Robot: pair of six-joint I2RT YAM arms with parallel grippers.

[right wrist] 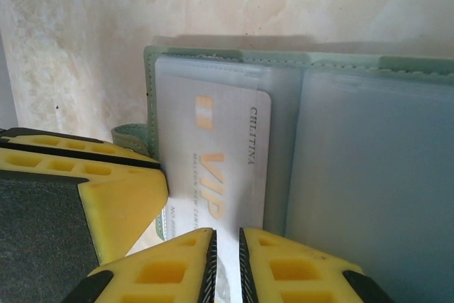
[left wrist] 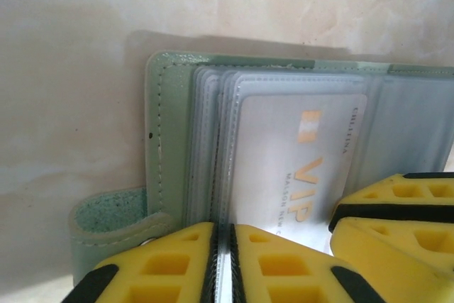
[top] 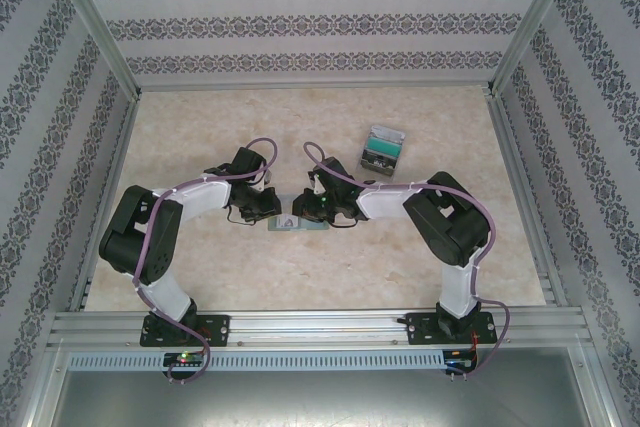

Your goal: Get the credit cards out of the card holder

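Marbled table (top: 320, 277), patterned walls. One card holder (left wrist: 167, 140) lies open between your two grippers. Left gripper (left wrist: 223, 267) is pinched tight on a sleeve (left wrist: 206, 140), likely pinning it. Right gripper (right wrist: 225, 267) nips the one VIP card (right wrist: 227, 161), probably to draw it out. A clear box stands at the back right.

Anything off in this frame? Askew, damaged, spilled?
Nothing damaged or spilled. The card holder lies open, a VIP card in its sleeve; the left gripper and right gripper both pinch its near edge. Only the clear box further back lies slightly askew to the table edges.
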